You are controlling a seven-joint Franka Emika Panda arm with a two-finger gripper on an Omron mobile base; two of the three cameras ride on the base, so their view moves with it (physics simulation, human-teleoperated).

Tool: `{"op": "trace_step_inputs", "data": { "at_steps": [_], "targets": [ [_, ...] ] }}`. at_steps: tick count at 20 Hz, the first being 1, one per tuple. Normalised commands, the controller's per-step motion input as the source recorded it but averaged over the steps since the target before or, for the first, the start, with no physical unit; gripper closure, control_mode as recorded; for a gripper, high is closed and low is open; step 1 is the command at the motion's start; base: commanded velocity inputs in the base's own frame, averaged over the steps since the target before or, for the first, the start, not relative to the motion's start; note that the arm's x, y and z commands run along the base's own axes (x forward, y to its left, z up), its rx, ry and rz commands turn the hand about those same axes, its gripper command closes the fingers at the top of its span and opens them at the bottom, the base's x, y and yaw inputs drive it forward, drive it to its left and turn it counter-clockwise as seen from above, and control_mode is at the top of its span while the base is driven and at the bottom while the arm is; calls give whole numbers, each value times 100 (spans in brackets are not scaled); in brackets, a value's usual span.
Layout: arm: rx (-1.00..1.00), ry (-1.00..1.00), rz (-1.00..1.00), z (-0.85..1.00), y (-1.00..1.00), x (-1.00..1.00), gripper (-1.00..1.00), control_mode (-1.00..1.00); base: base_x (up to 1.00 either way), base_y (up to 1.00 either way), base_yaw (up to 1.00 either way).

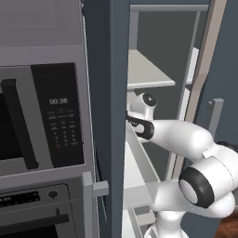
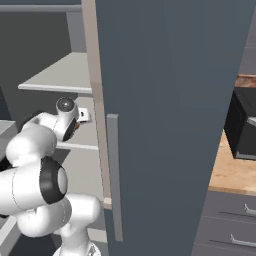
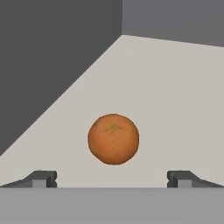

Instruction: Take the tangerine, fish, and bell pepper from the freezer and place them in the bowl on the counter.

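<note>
Hand view: the tangerine (image 3: 113, 139) lies at frame centre on a pale freezer shelf (image 3: 175, 96), just above and midway between the two fingers (image 3: 42, 178), apart from both. The fingers stand wide open at the lower left and lower right, holding nothing. Left base view: the arm (image 1: 179, 137) reaches into the freezer (image 1: 104, 93), right of the microwave (image 1: 42, 116).

Pale freezer shelf (image 3: 175, 87); tangerine (image 3: 113, 139) resting on it.

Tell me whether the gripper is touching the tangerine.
Apart. In the hand view the tangerine sits on the pale shelf ahead of the open gripper, with bare shelf visible between it and both fingertips.
</note>
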Motion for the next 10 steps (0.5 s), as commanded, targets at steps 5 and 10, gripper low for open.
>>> {"op": "trace_step_inputs", "data": {
  "at_steps": [5, 10],
  "targets": [
    [0, 0, 0, -4, 7, 6, -100, -100, 0, 0, 0],
    [0, 0, 0, -5, 4, 16, -100, -100, 0, 0, 0]
  ]
}}
